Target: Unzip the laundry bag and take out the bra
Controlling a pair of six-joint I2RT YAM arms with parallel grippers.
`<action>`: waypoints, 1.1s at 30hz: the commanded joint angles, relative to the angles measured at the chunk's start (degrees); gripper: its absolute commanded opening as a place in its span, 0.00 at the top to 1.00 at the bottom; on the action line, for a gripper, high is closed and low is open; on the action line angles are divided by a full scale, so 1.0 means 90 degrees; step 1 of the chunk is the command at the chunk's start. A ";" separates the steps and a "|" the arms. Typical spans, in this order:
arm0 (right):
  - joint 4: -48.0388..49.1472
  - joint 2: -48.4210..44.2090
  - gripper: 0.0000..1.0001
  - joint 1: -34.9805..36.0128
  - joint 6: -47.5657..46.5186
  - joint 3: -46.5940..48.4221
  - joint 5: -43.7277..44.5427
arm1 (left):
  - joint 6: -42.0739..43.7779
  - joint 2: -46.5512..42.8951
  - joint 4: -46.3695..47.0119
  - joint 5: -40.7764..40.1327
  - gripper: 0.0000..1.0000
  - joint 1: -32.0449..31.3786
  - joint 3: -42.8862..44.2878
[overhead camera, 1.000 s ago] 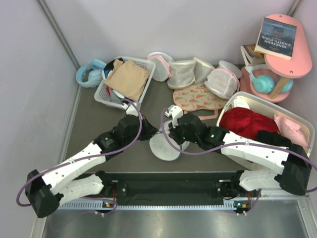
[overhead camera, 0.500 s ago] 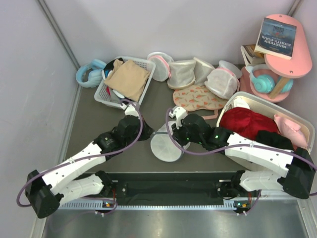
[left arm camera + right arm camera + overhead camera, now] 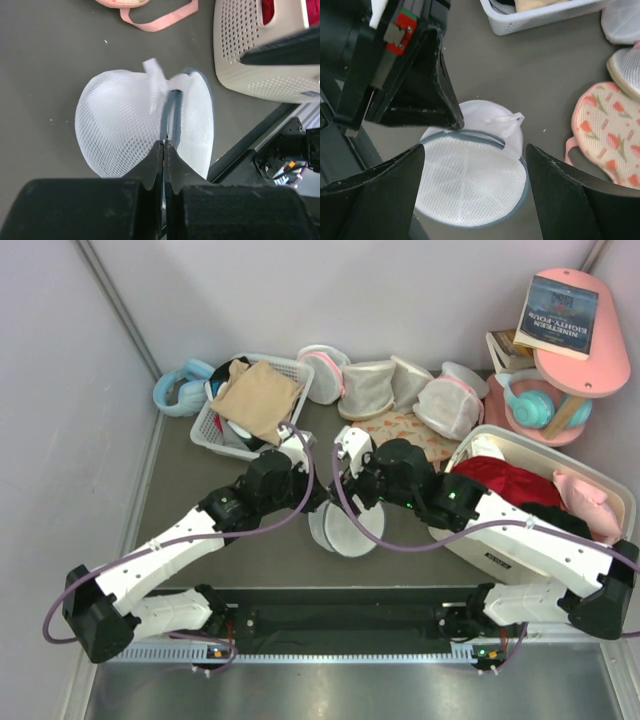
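The laundry bag (image 3: 346, 531), a round white mesh bag with a grey zipper rim, is held up in the air above the dark table. My left gripper (image 3: 164, 143) is shut on that rim, and the zipper line (image 3: 172, 107) runs away from its tips between the two mesh halves. A white loop tab (image 3: 155, 80) sticks out at the far end. My right gripper (image 3: 475, 147) hovers open above the bag (image 3: 472, 182) with nothing between its fingers. The left fingertip (image 3: 451, 120) shows there, pinching the rim. The bra is hidden.
A white slatted basket (image 3: 222, 430) with tan cloth sits at the back left. Mesh bags with pink trim (image 3: 400, 388) and a floral pink pouch (image 3: 395, 432) lie behind. A cream perforated bin (image 3: 480, 550) with a red garment stands to the right.
My right gripper has opened and let go of the bag. Both arms have shifted toward the far side, and the bag has turned from flat onto its edge in the left grip.
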 commanded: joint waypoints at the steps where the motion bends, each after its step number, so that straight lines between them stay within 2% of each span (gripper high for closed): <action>1: 0.0368 0.0412 0.19 -0.0064 -0.0922 0.0073 -0.0257 | 0.0391 0.0058 0.0433 0.0471 1.00 0.0023 0.0333; 5: 0.1342 0.0432 0.18 -0.0200 -0.1168 -0.0454 -0.0793 | 0.0480 0.0058 0.0394 0.0510 1.00 0.0023 0.0362; 6: 0.1694 0.0345 0.18 -0.0471 -0.1197 -0.0755 -0.1308 | 0.0509 0.0029 0.0355 0.0442 1.00 0.0023 0.0352; 8: 0.1970 0.0267 0.18 -0.0834 -0.1120 -0.0903 -0.1721 | 0.0557 -0.0029 0.0248 0.0374 1.00 0.0023 0.0352; 12: 0.2030 0.0256 0.17 -0.1264 -0.1226 -0.0933 -0.2707 | 0.0655 -0.0195 0.0208 0.0383 1.00 0.0023 0.0323; 21: 0.1513 0.0871 0.20 -0.1343 -0.1432 -0.0543 -0.4171 | 0.0821 -0.0215 0.0208 0.0618 1.00 0.0033 0.0343; 24: 0.1230 0.1067 0.30 -0.1343 -0.1480 -0.0416 -0.4457 | 0.0851 -0.0225 0.0189 0.0540 1.00 0.0062 0.0362; 25: 0.1035 0.1096 0.41 -0.1333 -0.1519 -0.0406 -0.4457 | 0.0851 -0.0244 0.0169 0.0491 1.00 0.0082 0.0352; 27: 0.0946 0.1077 0.54 -0.1343 -0.1529 -0.0445 -0.4361 | 0.0822 -0.0283 0.0130 0.0345 1.00 0.0121 0.0352; 28: 0.0945 0.1019 0.66 -0.1343 -0.1510 -0.0513 -0.4321 | 0.0802 -0.0293 0.0091 0.0267 1.00 0.0121 0.0343; 30: 0.0897 0.0989 0.79 -0.1343 -0.1374 -0.0533 -0.4069 | 0.0666 -0.0332 0.0062 -0.0006 1.00 0.0131 0.0313; 31: 0.0723 0.1037 1.00 -0.1343 -0.1305 -0.0485 -0.3980 | 0.0617 -0.0352 0.0042 -0.0085 1.00 0.0131 0.0294; 33: 0.0517 0.1106 1.00 -0.1343 -0.1149 -0.0406 -0.3629 | 0.0402 -0.0420 0.0022 -0.0415 1.00 0.0131 0.0226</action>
